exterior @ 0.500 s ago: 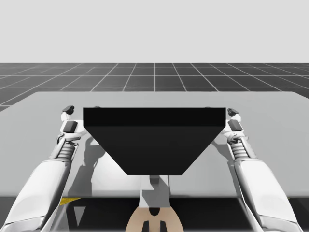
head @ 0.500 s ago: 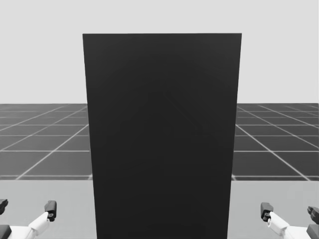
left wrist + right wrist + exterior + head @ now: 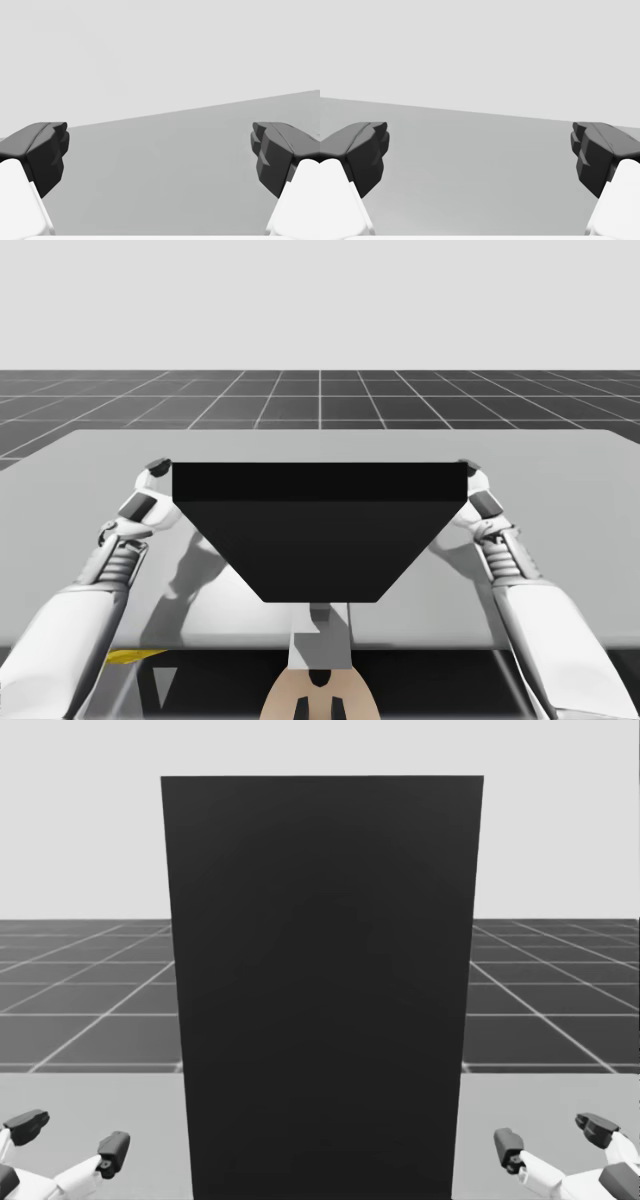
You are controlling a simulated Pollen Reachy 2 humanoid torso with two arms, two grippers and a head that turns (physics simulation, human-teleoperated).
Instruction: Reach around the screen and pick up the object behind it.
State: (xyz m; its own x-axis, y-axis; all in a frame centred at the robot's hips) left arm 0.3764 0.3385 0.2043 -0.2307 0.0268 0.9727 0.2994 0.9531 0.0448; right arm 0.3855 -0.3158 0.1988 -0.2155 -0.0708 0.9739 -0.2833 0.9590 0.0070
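A tall black screen [image 3: 320, 530] stands upright in the middle of the grey table [image 3: 560, 470], and whatever lies behind it is hidden. My left gripper [image 3: 148, 487] is open beside the screen's left edge, close to it. On the other side my right gripper [image 3: 478, 486] is also open, at the screen's right edge. The head view shows the screen [image 3: 320, 990] dead ahead, with the left gripper [image 3: 68, 1138] and right gripper [image 3: 552, 1137] low on either side. Bare table lies ahead of the left gripper [image 3: 160, 155] and ahead of the right gripper [image 3: 480, 155], nothing between their fingers.
A small yellow patch [image 3: 125, 655] shows at the table's front left edge, under my left arm. Beyond the table's far edge is a dark gridded floor [image 3: 320, 400]. Open table surface stretches to the left and right of the screen.
Both grippers have moved inward, up against the screen's side edges. My head has turned slightly downward, so the grippers show more fully.
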